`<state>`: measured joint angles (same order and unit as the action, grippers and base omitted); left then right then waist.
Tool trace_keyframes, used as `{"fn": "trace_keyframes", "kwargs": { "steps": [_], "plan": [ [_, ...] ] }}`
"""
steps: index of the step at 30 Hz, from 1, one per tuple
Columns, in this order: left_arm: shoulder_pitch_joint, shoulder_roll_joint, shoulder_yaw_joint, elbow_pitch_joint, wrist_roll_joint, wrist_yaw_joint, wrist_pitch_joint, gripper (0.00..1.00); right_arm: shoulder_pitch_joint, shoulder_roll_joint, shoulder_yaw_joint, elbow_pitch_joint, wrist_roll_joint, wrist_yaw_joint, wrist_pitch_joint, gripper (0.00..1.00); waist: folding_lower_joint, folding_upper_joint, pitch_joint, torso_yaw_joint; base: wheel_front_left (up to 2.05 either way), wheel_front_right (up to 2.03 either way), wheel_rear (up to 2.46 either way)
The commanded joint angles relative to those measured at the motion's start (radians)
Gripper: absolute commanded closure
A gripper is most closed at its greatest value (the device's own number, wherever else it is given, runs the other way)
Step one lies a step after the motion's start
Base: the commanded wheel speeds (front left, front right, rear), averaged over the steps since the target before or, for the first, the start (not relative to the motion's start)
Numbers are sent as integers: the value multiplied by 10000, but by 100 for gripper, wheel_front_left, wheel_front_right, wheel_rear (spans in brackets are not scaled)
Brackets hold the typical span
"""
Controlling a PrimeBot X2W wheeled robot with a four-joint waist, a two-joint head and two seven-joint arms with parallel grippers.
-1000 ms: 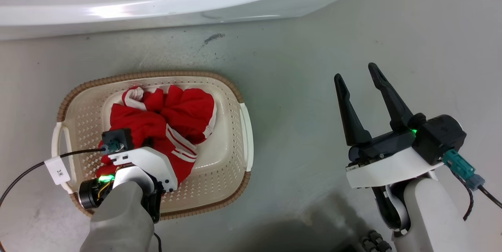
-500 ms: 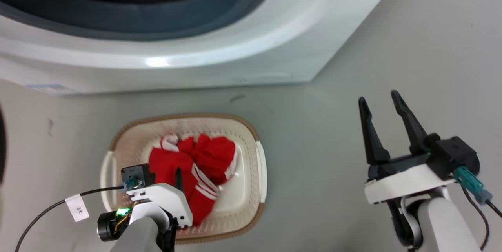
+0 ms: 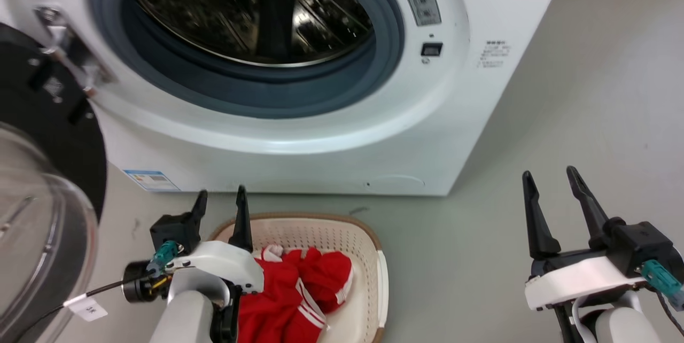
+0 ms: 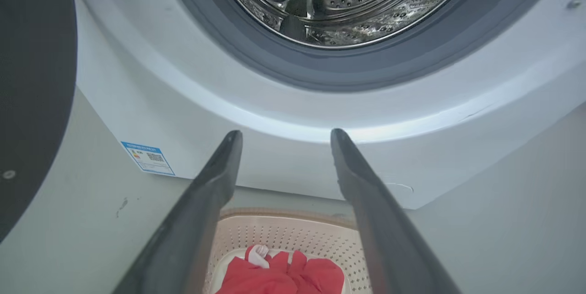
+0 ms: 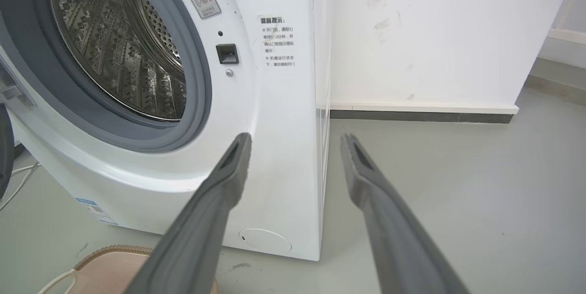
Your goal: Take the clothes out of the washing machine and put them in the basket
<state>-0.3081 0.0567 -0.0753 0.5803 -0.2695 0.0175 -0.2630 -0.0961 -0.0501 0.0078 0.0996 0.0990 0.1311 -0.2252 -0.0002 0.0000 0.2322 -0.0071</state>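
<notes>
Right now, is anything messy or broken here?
Nothing stands out. The clothes lie bunched inside the basket. The washing machine has its door swung open. The left gripper and right gripper are open, holding nothing.

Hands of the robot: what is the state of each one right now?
Left hand: open, holding nothing.
Right hand: open, holding nothing.

Dark long-fingered left hand (image 3: 222, 191), right hand (image 3: 550, 171), white wrist shells (image 3: 577, 281), teal connectors (image 3: 660, 279), tagged black cable (image 3: 104, 290)
</notes>
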Motion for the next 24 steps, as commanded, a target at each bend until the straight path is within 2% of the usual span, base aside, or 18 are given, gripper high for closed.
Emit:
{"fn": "trace_keyframes", "kwargs": {
  "steps": [1,8,12,24],
  "plan": [
    [214,-27,65,-409,200,-26,-25,0,175,-1,-74,-92,-35,-7,80,0,2,0,-472,301,0,0,0],
    [907,-50,245,-2780,1069,-92,-25,0,625,-1,-367,-322,-117,-7,283,0,2,0,-1157,419,0,0,0],
    [1359,3,220,-3470,1476,-163,-25,0,966,-1,-413,-369,-92,-7,368,0,2,0,-1607,378,0,0,0],
    [2316,182,200,-3480,1731,-311,-25,0,1855,0,-383,-742,22,-7,641,0,2,0,-2322,167,0,0,0]
  ]
}}
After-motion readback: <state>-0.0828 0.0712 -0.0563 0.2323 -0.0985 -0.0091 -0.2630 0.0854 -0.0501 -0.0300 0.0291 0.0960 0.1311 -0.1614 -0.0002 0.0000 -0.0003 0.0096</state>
